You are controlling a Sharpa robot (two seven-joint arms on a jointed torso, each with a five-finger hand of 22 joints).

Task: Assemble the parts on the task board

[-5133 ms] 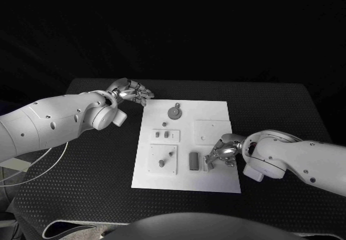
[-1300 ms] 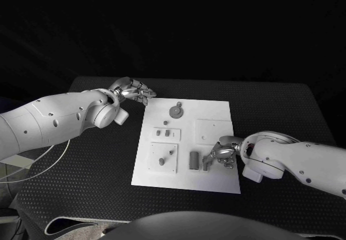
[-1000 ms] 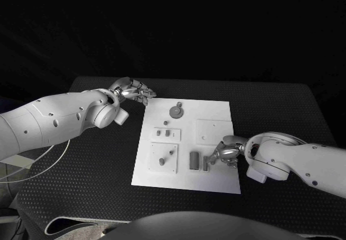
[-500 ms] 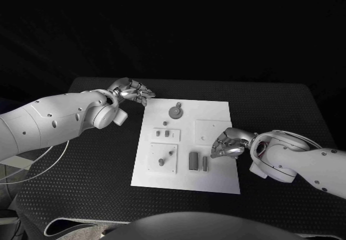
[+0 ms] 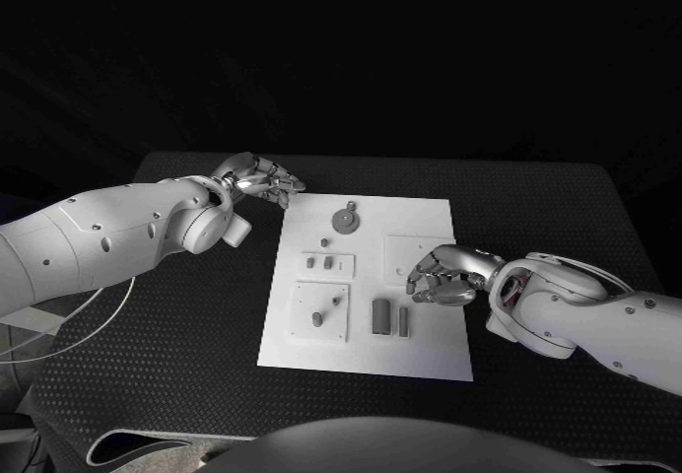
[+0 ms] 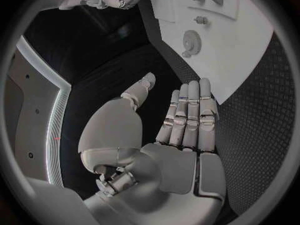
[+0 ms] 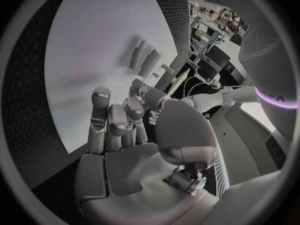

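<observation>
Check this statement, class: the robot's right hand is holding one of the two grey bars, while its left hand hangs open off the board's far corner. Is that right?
Not quite. In the head view the right hand holds nothing; its fingers are apart above the task board, and both grey bars lie free beside it. The left hand is indeed open off the far corner.

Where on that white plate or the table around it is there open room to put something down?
The task board has a bare strip along its near edge, below the two grey bars, and bare white at the far right corner beside the gear. The black table lies open on both near sides. It is crowded mid-board, where the right hand hovers, and at the far left corner by the left hand.
</observation>
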